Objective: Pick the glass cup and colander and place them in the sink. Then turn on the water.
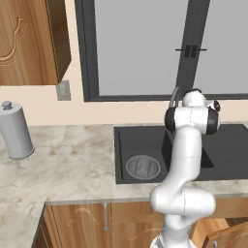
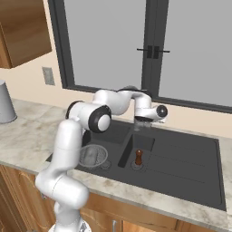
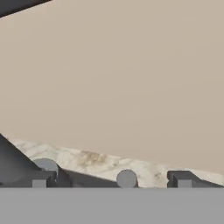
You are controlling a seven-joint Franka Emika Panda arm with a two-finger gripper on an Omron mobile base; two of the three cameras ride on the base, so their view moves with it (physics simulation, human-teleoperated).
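Note:
The colander, a round grey perforated bowl, lies in the left basin of the dark sink. My gripper hovers over the back rim of the sink by the faucet, whose curved grey neck peeks out behind my arm. It is open with nothing held, its fingertips spread wide. A small round grey piece sits between them in front of the beige wall. The glass cup lies in the colander, and the water is out of view.
A tall grey canister with a knobbed lid stands on the marble counter far left. A small brown grinder-like object stands in the sink by the basin divider. A dark-framed window rises behind the sink.

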